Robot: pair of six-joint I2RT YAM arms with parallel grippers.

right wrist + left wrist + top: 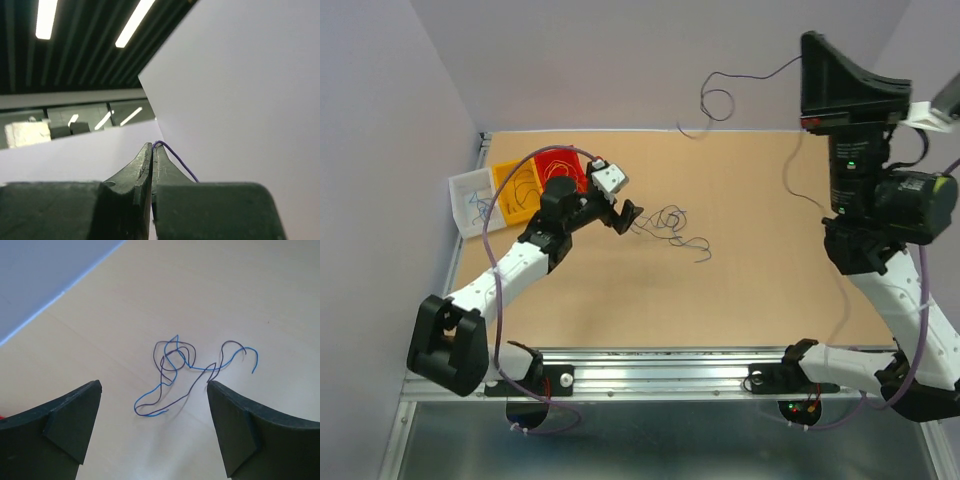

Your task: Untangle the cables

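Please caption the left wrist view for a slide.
Open left gripper above tangled hair-thin blue and dark wires on tan tabletop.

it looked like a robotics lab: a plain tabletop point(750, 290) boxed in by pale partition walls point(620, 60), robot arms point(510, 275) bolted to an aluminium rail point(660, 372), and strip lights point(44, 19) on a dark slatted ceiling point(85, 55).

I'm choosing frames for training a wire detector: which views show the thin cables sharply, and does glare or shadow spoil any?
Left wrist: cables crisp, evenly lit, faint shadows; fingers dark. Top external: even light, but they look hair-thin, colours hard to separate. Right wrist: ceiling lights glare; one strand sharp against the pale wall.
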